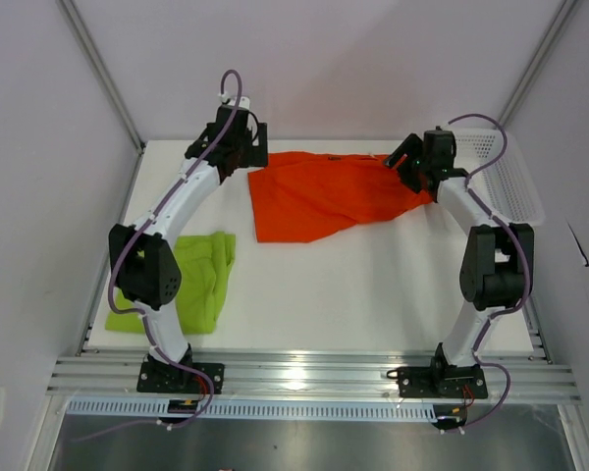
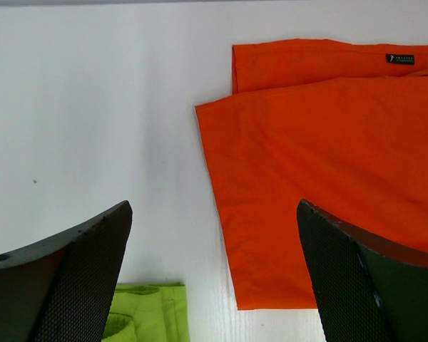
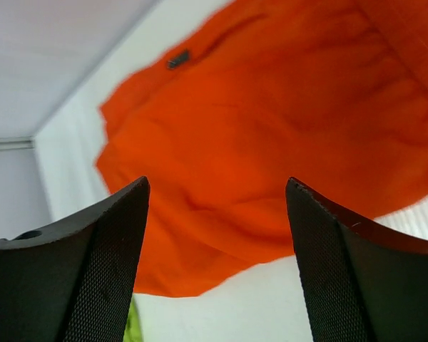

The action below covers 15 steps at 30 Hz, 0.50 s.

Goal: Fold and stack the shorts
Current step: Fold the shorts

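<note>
The orange-red shorts [image 1: 324, 196] lie spread and partly folded at the back middle of the table. They also show in the left wrist view [image 2: 328, 171] and the right wrist view [image 3: 271, 142]. The lime green shorts [image 1: 198, 278] lie folded at the front left, partly under the left arm; a corner shows in the left wrist view [image 2: 146, 312]. My left gripper [image 1: 247, 149] is open and empty above the orange shorts' left edge. My right gripper [image 1: 404, 165] is open and empty above their right end.
A white mesh basket [image 1: 506, 172] stands at the back right edge of the white table [image 1: 353, 294]. Grey walls close in the back and sides. A metal rail [image 1: 314, 378] runs along the front.
</note>
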Tool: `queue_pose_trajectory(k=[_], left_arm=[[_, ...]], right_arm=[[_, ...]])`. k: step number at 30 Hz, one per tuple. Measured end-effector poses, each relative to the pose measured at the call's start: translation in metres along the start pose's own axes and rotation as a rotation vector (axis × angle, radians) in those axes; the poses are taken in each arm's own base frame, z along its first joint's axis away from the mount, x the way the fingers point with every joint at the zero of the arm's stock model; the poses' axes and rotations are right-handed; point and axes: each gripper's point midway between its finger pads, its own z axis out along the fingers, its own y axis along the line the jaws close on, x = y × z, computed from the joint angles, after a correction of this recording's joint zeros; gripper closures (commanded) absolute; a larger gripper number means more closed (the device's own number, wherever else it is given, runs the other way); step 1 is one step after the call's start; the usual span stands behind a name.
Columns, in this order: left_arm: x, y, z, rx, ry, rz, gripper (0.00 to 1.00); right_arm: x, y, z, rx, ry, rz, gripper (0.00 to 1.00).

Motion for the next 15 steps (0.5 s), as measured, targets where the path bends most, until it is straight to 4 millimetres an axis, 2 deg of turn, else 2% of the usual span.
queue_pose_trajectory(k=[4, 9, 12, 15], left_arm=[[0.022, -0.003, 0.009, 0.008, 0.05, -0.035, 0.04], [0.051, -0.004, 0.016, 0.008, 0.112, -0.057, 0.04], [0.061, -0.004, 0.016, 0.008, 0.128, -0.068, 0.04], [0.064, -0.003, 0.014, 0.008, 0.129, -0.076, 0.04]], right_arm=[[0.03, -0.026, 0.011, 0.128, 0.026, -0.032, 0.25], [0.075, -0.054, 0.043, 0.274, 0.097, -0.118, 0.26], [0.102, -0.067, 0.061, 0.356, 0.14, -0.198, 0.28], [0.12, -0.073, 0.068, 0.402, 0.172, -0.281, 0.33]])
